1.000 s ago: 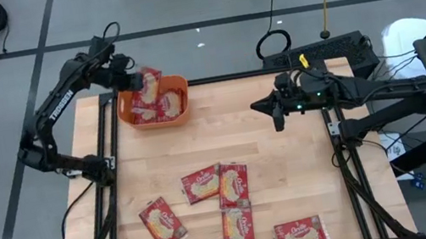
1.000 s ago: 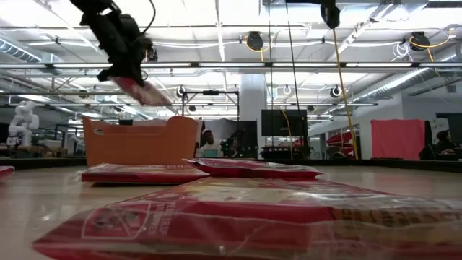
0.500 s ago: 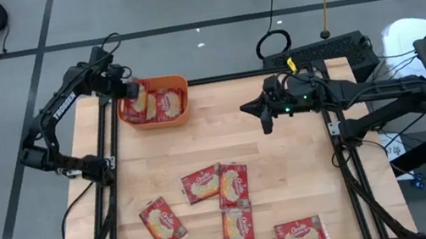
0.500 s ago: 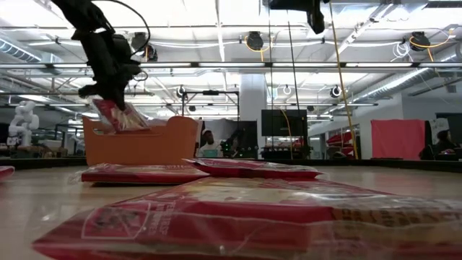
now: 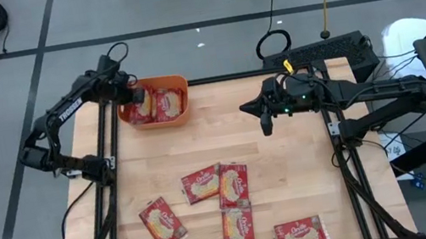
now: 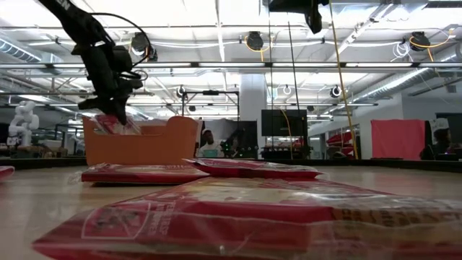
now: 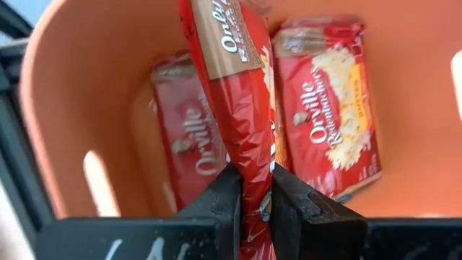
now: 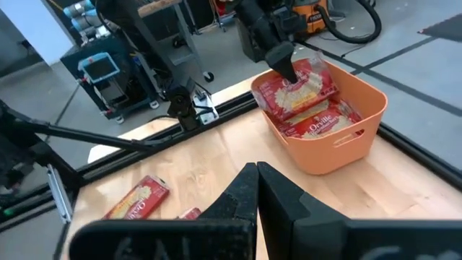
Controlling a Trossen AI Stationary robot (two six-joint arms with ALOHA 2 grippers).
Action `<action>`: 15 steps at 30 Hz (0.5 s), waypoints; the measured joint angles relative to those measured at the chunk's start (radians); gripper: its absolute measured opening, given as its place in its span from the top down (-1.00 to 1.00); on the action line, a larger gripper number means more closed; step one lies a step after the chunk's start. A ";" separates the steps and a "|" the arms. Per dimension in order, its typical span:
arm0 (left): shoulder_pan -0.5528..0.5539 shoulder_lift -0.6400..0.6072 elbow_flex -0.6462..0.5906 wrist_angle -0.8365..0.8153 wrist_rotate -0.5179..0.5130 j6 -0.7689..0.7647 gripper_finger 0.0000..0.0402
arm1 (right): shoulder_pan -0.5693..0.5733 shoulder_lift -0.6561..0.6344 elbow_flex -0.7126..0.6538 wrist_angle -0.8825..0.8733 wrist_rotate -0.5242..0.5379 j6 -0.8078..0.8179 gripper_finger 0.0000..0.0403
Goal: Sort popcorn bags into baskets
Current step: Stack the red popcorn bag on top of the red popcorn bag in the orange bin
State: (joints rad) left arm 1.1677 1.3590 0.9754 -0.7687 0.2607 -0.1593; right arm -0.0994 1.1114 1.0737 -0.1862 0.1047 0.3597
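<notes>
Left gripper (image 5: pixel 134 95) over far-left corner of table, at left end of orange plastic rectangular tub (image 5: pixel 180 114). Fingers (image 7: pixel 224 198) pinched tight on edge of one flat red popcorn packet (image 7: pixel 234 94), hanging edge-on, lower end already below tub rim (image 6: pixel 141 124). Two further red packets lying flat on tub floor, one each side of held packet (image 7: pixel 328 126).

Step in hand, judged: release into tub. To do well: lower until packet end meets packets beneath, tilt toward flat, then part fingers fully before lifting; straight-up exit to avoid dragging film or catching tub's left wall. Risk: packet left leaning on wall rather than lying flat.

Mid-table toward near edge: five red packets loose on wood (image 5: pixel 203 184), three clustered and touching, one apart at near left, one at near right.

Right gripper (image 5: pixel 263 117) parked above table's far-right area, fingers closed together, nothing held, well apart from tub.
</notes>
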 joint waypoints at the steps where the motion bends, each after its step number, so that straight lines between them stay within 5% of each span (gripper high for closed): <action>1: -0.003 0.000 -0.004 0.015 0.000 0.000 0.76 | 0.000 0.000 0.000 -0.001 0.000 -0.008 1.00; 15: -0.024 0.000 -0.060 0.103 -0.036 -0.001 0.75 | 0.000 0.000 0.000 -0.014 0.000 -0.013 1.00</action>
State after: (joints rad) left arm 1.1439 1.3590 0.9153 -0.6654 0.2244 -0.1606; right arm -0.0994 1.1114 1.0737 -0.2005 0.1043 0.3466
